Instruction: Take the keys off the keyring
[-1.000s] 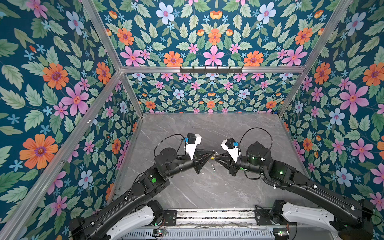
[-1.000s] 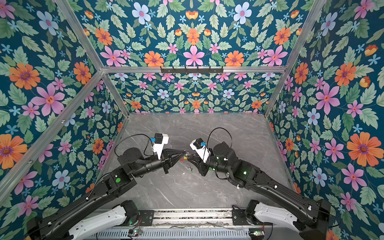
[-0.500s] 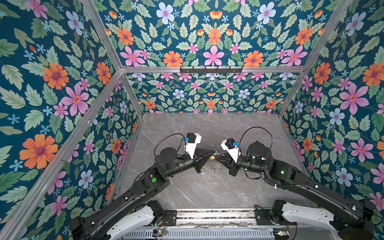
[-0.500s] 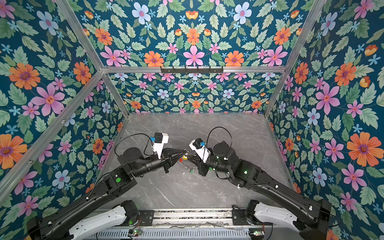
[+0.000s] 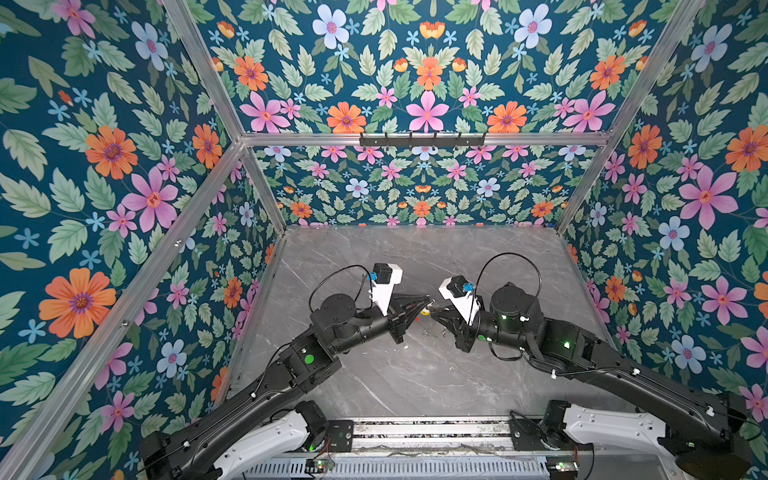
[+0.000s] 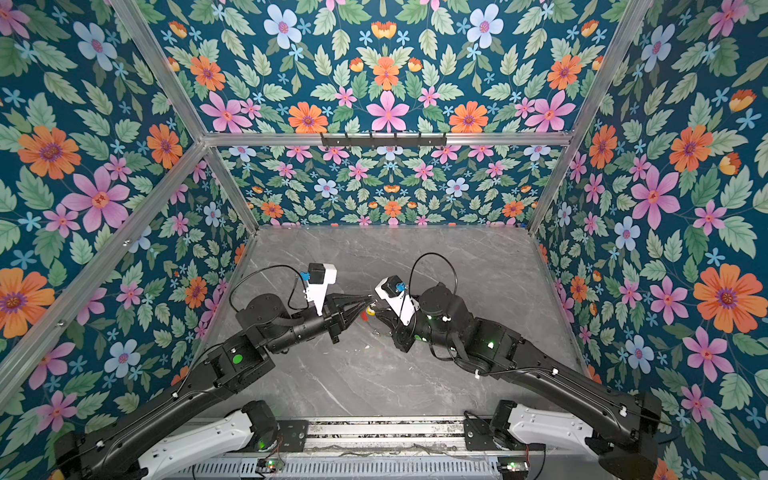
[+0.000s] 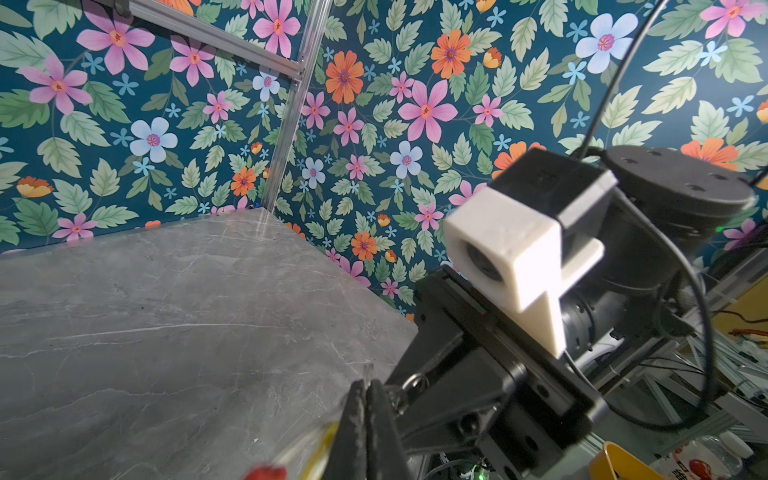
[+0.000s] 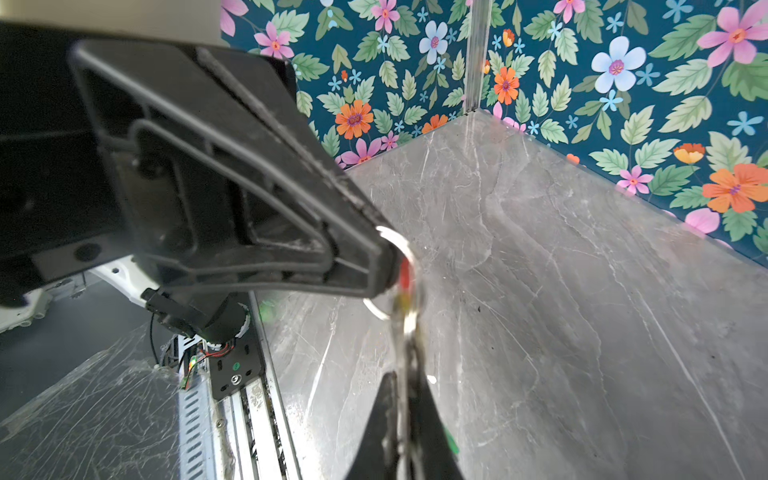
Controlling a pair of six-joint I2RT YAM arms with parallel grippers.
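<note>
left gripper [image 7: 366, 386], right gripper [image 8: 405, 380] (both clamped), one keyring [image 8: 405, 272]

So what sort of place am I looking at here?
Probably a robot test booth rather than a home: two robot arms fixed to a rail, bare metal frame bars, and flower-printed panels boxing in a grey table.

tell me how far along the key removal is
Done: the keyring is off the table, pinched between the shut left hand and right hand. In hand: both grip it, the left beside its red segment. Left: no key shows free; a yellow piece, maybe a key, hangs at the ring.
</note>
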